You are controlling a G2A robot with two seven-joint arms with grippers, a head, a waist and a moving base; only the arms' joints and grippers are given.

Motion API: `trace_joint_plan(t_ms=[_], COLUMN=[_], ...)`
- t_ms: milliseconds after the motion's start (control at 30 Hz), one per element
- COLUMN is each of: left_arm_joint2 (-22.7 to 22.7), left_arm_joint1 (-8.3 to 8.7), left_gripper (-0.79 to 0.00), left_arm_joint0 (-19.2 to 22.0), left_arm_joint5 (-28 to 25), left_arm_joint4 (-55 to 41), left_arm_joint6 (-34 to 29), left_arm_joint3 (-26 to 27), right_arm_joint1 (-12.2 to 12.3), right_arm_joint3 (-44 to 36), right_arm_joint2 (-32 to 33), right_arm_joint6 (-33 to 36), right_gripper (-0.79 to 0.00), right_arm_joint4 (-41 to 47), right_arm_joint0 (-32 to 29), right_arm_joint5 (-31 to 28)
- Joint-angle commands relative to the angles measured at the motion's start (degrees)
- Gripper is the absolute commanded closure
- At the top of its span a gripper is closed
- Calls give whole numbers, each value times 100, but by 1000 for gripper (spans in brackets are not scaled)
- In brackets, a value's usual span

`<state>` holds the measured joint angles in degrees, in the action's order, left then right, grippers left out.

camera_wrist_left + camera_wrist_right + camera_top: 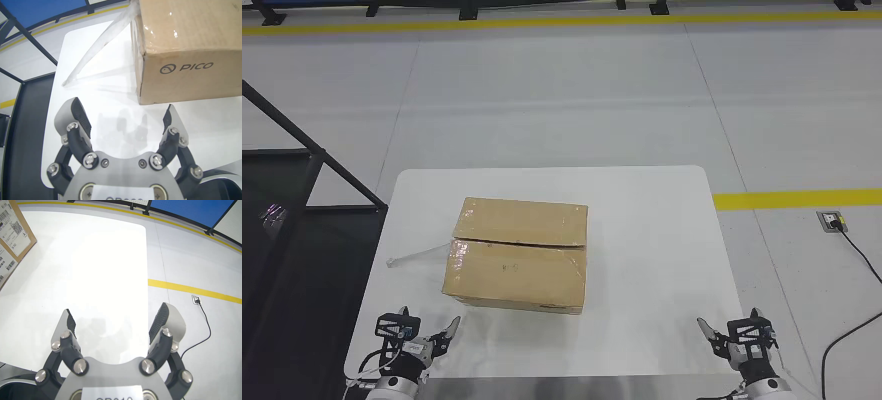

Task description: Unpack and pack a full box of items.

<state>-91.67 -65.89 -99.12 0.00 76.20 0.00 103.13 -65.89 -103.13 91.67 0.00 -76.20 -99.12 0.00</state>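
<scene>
A brown cardboard box (517, 255) sits in the middle of the white table (652, 250), flaps folded down with a seam across its top. A strip of clear tape (417, 255) trails from its left side onto the table. In the left wrist view the box (187, 56) is just ahead of my left gripper (122, 108), with the tape strip (98, 47) beside it. My left gripper (420, 328) is open near the table's front left corner, holding nothing. My right gripper (734, 327) is open at the front right corner (115, 311), well apart from the box (13, 241).
A black metal frame (292, 180) and a dark surface (302, 290) stand to the left of the table. Yellow floor lines (797, 198) and a floor socket with a black cable (832, 222) lie to the right. Bare tabletop surrounds the box.
</scene>
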Motion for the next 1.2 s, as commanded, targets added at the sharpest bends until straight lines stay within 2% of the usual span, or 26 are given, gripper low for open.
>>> trace_joint_plan(t_ms=[0,400,533,767,867,933,1167], left_arm_joint2=[0,-10,-117,-546,-805,-869,-869], left_arm_joint1=[0,0,-15,-13,-10,7,7], left_gripper=[-785,-785,-785,-785,-785,-785,-785], left_arm_joint0=[0,10,192,567,749,798,798], left_arm_joint5=[0,9,-105,-287,-271,-357,-357], left_arm_joint4=[0,10,-350,-1010,-1419,-1305,-1305], left_arm_joint6=[0,19,193,173,-3,-158,-158], left_arm_joint3=[0,1,-186,-3,-14,54,54], right_arm_joint1=[0,0,1,-29,-66,-81,-81], right_arm_joint3=[0,-1,-181,-1166,-1533,-1656,-1656], right_arm_joint2=[0,-5,-165,-649,-913,-1085,-1085], right_arm_joint6=[0,4,36,568,1074,1442,1442], right_gripper=[-784,-785,-785,-785,-785,-785,-785], right_arm_joint4=[0,-7,-355,-593,-321,-283,-283], right_arm_joint0=[0,1,54,420,716,898,898], right_arm_joint5=[0,-5,-202,-509,-549,-603,-603])
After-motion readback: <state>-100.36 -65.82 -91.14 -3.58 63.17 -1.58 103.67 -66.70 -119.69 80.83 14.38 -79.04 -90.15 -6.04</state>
